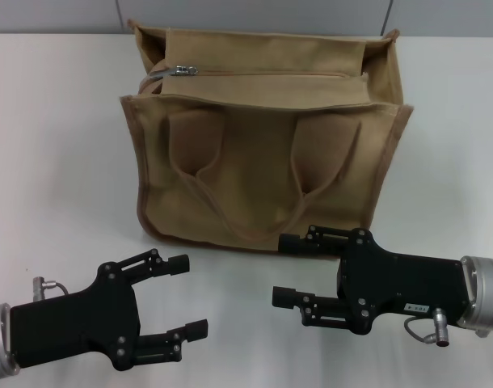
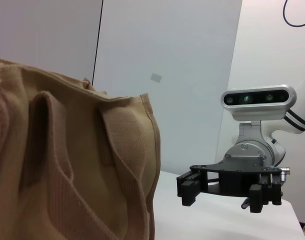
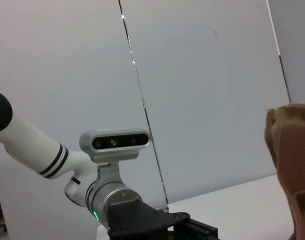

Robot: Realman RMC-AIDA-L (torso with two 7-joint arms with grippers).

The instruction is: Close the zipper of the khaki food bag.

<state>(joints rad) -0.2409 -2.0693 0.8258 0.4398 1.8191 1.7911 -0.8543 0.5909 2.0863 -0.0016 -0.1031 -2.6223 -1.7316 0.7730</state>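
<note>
On the white table (image 1: 61, 145), the khaki food bag (image 1: 263, 162) is sitting with its zipper (image 1: 271, 74) seemingly shut, while the left gripper (image 1: 186, 295) and right gripper (image 1: 287, 271) are hovering before it, jaws spread.

Khaki food bag (image 3: 291, 165) cut off at right wrist view's edge.

One khaki food bag (image 1: 263, 153), two claws (image 1: 186, 295)
</note>
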